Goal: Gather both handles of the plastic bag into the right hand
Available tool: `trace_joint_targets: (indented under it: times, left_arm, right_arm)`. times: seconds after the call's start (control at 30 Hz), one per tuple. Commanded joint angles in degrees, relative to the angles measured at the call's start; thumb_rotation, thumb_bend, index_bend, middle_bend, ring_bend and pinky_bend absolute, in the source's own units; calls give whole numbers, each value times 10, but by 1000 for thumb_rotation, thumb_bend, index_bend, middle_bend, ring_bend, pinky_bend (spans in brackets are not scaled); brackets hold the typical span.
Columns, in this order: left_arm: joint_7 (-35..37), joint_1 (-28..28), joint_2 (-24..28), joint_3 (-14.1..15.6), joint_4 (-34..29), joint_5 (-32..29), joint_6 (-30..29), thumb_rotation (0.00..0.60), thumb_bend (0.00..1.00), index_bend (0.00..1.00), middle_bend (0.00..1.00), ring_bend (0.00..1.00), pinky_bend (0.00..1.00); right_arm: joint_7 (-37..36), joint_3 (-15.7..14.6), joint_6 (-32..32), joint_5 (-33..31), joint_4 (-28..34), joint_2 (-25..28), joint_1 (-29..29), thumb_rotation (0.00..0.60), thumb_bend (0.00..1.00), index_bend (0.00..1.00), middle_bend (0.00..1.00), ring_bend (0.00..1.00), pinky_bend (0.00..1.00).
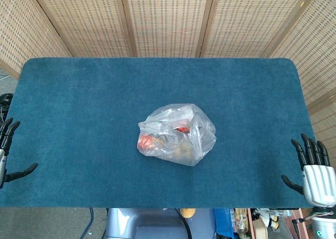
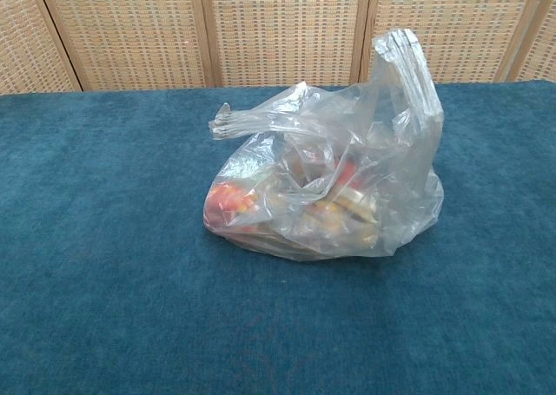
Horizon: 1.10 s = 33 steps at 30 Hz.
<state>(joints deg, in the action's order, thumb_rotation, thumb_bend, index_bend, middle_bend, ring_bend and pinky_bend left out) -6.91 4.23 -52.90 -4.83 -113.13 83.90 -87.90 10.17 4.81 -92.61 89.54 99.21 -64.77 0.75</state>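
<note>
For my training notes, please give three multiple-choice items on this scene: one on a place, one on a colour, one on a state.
1. Where is the bag?
A. Near the table's middle
B. At its far left corner
C. On the floor

2. What colour is the table cover?
A. Red
B. Blue-green
C. White

3. What is the right hand doing?
A. Gripping a handle
B. Holding nothing, fingers apart
C. Pressing on the bag

Answers: 1 A, the bag lies centrally; 2 B, the cloth is teal; 3 B, the hand sits at the table edge, away from the bag, as does the left hand.

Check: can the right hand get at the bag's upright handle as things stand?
Probably yes. The right hand is open at the table edge, and nothing lies between it and the upright handle on the bag.
</note>
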Motion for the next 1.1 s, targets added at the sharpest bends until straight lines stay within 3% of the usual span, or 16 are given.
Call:
trace_joint_targets:
  times: [0.03,0.23,0.37,0.53,0.73,1.1]
  left_arm:
    - [1,0,1,0,-1,-1,1,600,148,0,0,0,0]
    - [6,-1,3,1,-1,0,-1,600,148,0,0,0,0]
    - [11,-3,5,0,0,2,-4,600,149,0,0,0,0]
    - [16,-1,6,-3,1,-7,-1,600,148,0,0,0,0]
    - [18,2,7,-7,1,-17,4,600,148,0,0,0,0]
    - [38,11,14,-19,3,-47,20,600,150,0,0,0,0]
  right_arm:
    - [-3,-2,3,1,2,2,1,600,0,102,15,0,0]
    - [-10,-7,15,6,0,4,5,600,0,102,15,0,0]
    - [-58,-18,43,20,6,11,18,600,0,102,14,0,0]
    - [-202,-40,146,60,26,46,80,600,0,107,21,0,0]
    - [-416,-42,252,97,22,69,175,600,0,110,45,0,0]
    - [-556,-26,341,100,19,79,275,600,0,110,63,0,0]
